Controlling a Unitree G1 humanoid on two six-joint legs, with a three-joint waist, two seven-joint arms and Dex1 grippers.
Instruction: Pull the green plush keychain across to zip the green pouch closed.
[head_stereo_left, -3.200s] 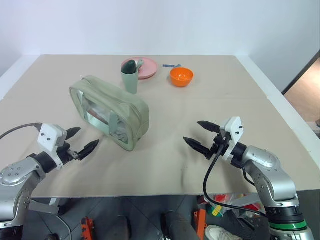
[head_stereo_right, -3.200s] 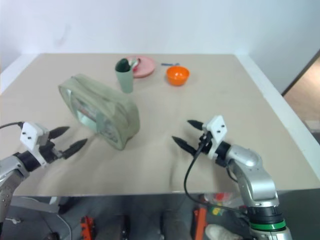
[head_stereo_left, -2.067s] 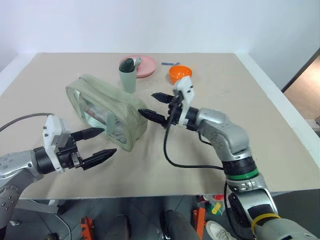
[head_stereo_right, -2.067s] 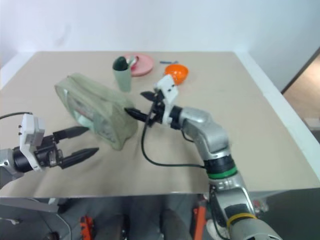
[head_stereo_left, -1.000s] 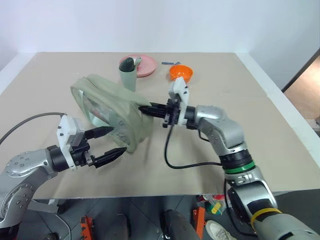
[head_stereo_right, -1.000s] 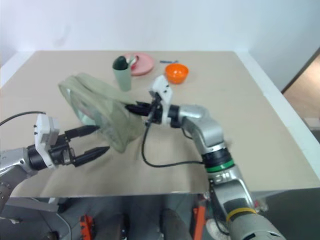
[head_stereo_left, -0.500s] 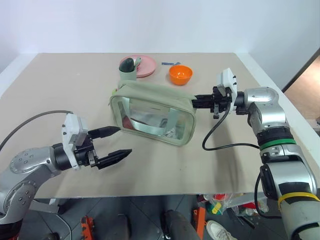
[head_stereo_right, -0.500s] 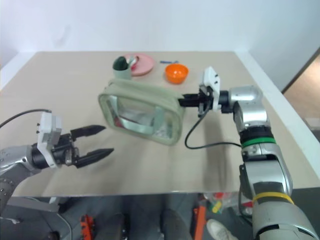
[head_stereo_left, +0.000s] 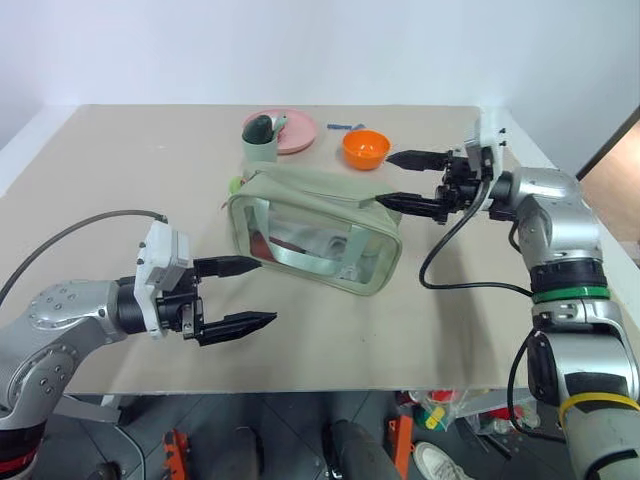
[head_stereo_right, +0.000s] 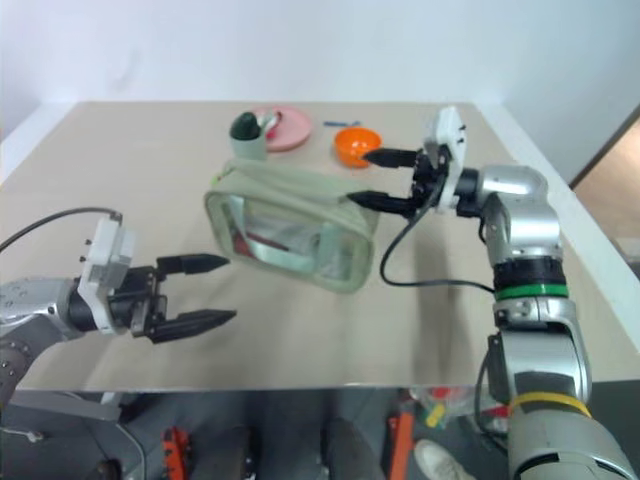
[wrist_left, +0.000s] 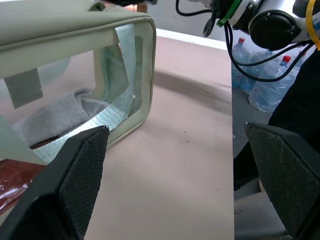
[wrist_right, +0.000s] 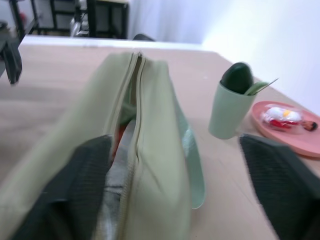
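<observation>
Right gripper (head_stereo_left: 405, 181) spread wide at green pouch (head_stereo_left: 315, 228) right end, gripping nothing; left gripper (head_stereo_left: 245, 294) spread, apart from pouch, over bare table (head_stereo_left: 120, 180); green plush keychain (head_stereo_left: 234, 186) mostly hidden at pouch's left end; pouch mid-table, long axis left-right, slightly skewed.

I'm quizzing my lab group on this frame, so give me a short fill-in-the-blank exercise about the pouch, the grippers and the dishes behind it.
1. The green pouch stands on the ______.
2. The right gripper, beside the pouch's end, is ______.
3. The bowl behind the pouch is coloured ______.
4. The left gripper holds ______.

Missing words: table; open; orange; nothing
</observation>
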